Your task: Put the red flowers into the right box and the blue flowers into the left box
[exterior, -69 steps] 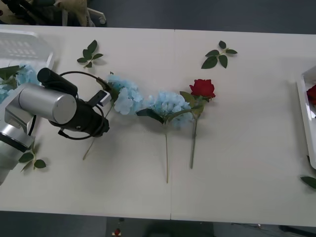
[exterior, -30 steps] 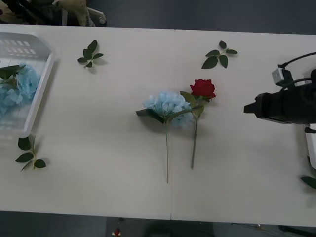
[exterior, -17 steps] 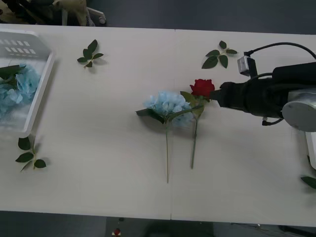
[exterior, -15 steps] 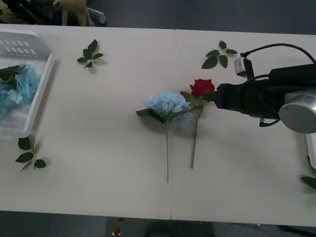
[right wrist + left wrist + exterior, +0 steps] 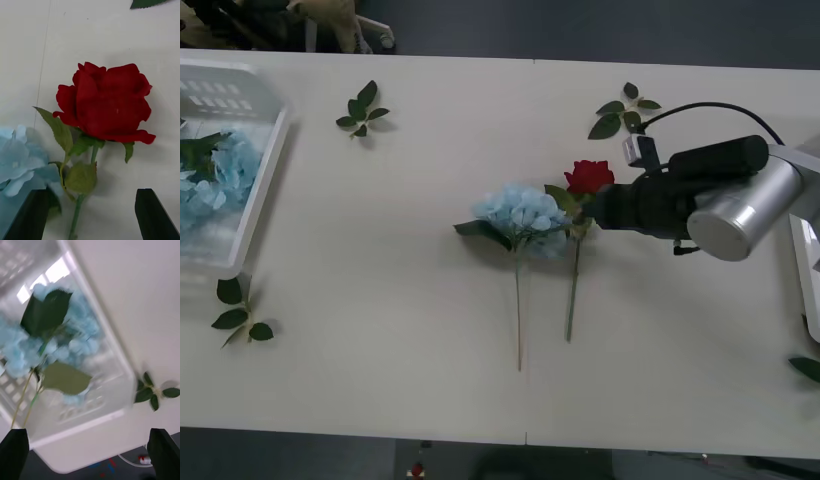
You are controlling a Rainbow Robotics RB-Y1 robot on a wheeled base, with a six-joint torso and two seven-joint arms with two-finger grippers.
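My right gripper point(image 5: 605, 203) is low over the table point(image 5: 430, 350), reaching in from the right, jaws spread wide with the rose point(image 5: 589, 177) just ahead of them. In my right wrist view the two black fingers point(image 5: 155, 213) stand apart at the corners, the rose point(image 5: 105, 103) between and beyond them, its stem running down the gap; nothing gripped. A blue flower point(image 5: 522, 212) lies on the table touching the rose's leaves on its left, both stems pointing toward me. My left gripper point(image 5: 90, 455) hangs above the left box point(image 5: 93, 345), fingers apart and holding nothing; blue flowers point(image 5: 75, 333) with big green leaves lie inside it. From the front the left box point(image 5: 265, 180) sits at the table's far left, the right box point(image 5: 798, 235) at the right edge behind my right arm. Leaf sprigs point(image 5: 361, 108) lie scattered well apart from the flowers.
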